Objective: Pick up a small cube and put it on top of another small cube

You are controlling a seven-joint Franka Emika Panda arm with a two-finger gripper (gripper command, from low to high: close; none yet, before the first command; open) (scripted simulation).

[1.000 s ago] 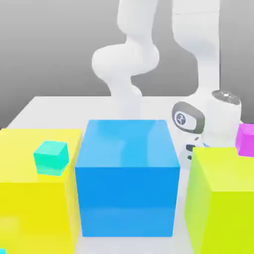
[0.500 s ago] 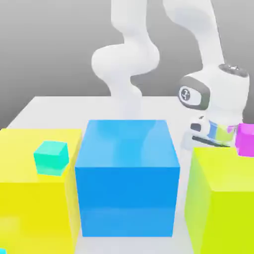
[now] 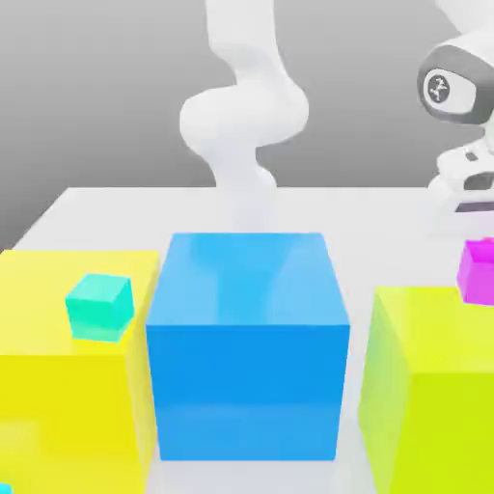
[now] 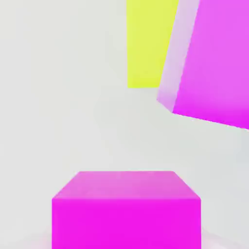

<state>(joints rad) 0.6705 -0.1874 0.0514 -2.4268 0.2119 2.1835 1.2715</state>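
Fingers pressed together on a small magenta cube (image 4: 126, 209), judged from the hand view, where the cube sat close under the camera. Arm raised at the exterior view's right, probably for carrying clearance. Cube held square, top face level; no long axis. Another small magenta cube (image 3: 477, 270) lay on top of a yellow-green block.

A magenta cube (image 4: 126, 209) sits closest to the camera, squarely faced. Beyond it lies another magenta block (image 4: 209, 63), tilted in view, and just beneath that block stands a yellow-green block (image 4: 148, 44).
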